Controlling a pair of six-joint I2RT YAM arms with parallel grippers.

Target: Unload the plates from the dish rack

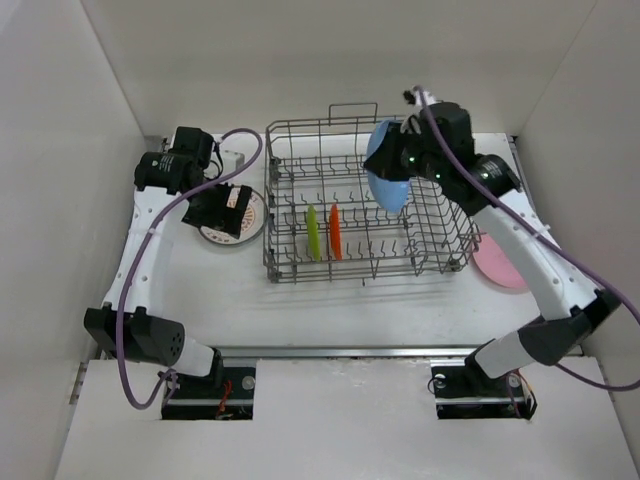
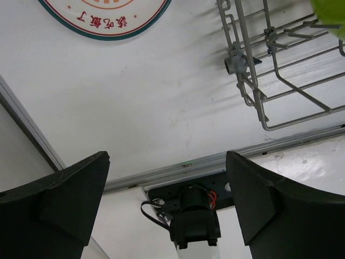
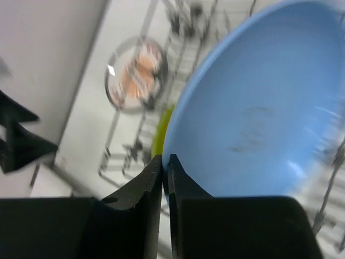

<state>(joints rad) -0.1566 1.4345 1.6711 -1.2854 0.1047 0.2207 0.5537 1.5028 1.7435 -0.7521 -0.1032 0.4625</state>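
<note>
- Grey wire dish rack point(image 1: 400, 262), at the centre of the white table point(image 1: 330, 310).
- Light blue round plate point(image 1: 385, 182), held over the rack's back middle, its rim pinched by the right gripper point(image 3: 165, 159).
- Small lime green plate point(image 1: 313, 233) and small orange plate point(image 1: 335, 232), on edge side by side at the rack's 7 o'clock.
- Pink round plate point(image 1: 497, 262), flat on the table at 4 o'clock of the rack.
- White patterned plate point(image 1: 250, 212), flat at 9 o'clock of the rack, with the left gripper point(image 2: 167, 162) above it, fingers spread, holding nothing.

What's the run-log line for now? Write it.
right gripper: shut on light blue plate | left gripper: open, empty | dish rack: holds green plate, orange plate
</note>
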